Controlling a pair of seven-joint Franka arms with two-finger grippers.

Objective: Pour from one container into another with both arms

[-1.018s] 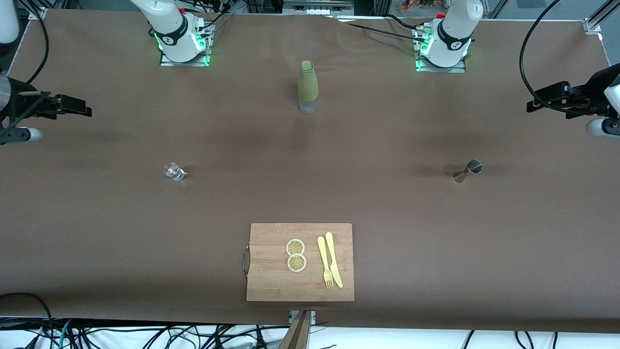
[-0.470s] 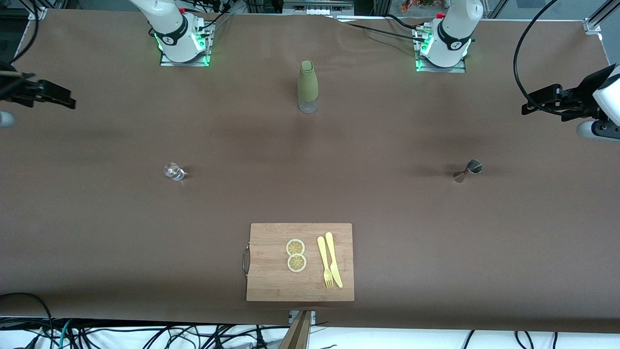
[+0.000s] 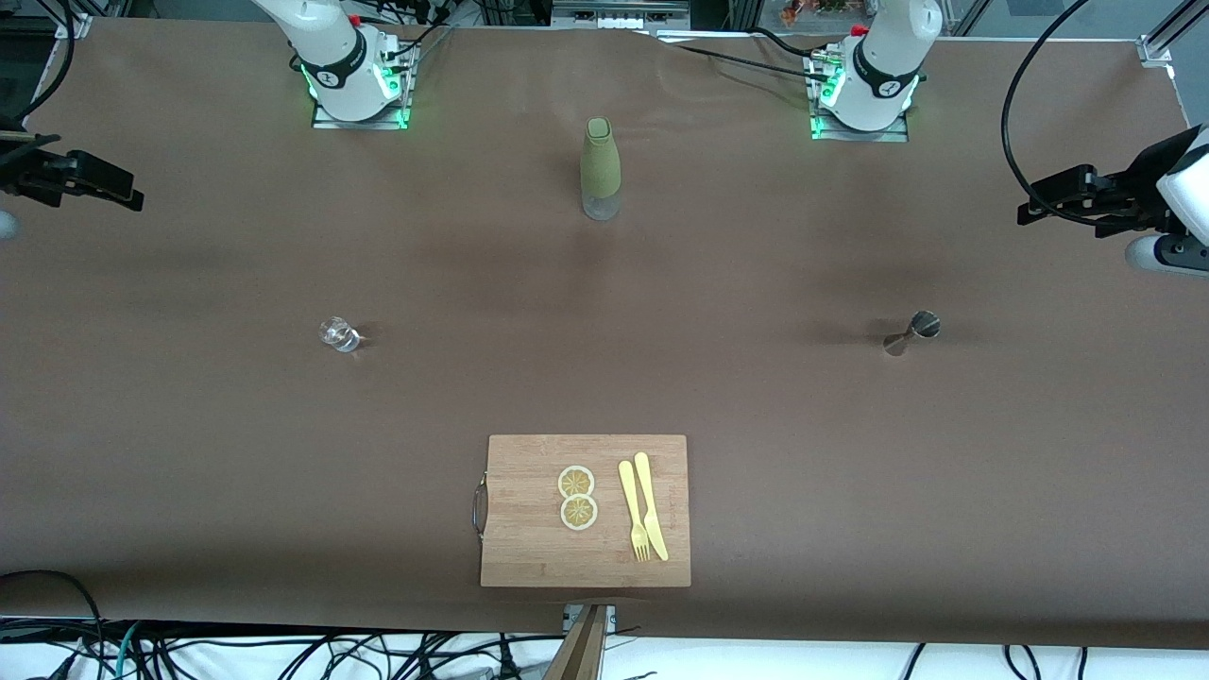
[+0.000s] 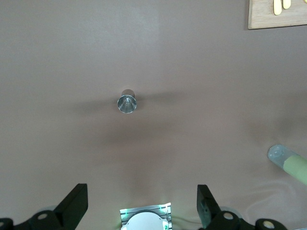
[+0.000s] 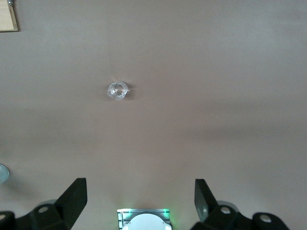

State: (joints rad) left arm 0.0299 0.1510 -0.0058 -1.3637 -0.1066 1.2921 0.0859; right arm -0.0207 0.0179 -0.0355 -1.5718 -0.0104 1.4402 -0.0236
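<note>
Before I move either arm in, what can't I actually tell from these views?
- Jigger: too small in the front view, glare in the left wrist view, so any contents are unknown.
- Glass: transparent and tiny, so its fill is unclear in the right wrist view too.
- Left gripper and right gripper: arms cut off by the front view's edges.
- Bottle: clipped in the left wrist view.

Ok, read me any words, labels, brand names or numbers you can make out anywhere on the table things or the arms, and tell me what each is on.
No text can be read in any view.
Olive-green bottle: no label visible.
Steel jigger: no markings visible.
Glass tumbler: plain.
Cutting board, lemon slices, fork and knife: no print.
Small round marks on the arm bases: too small to read.
</note>
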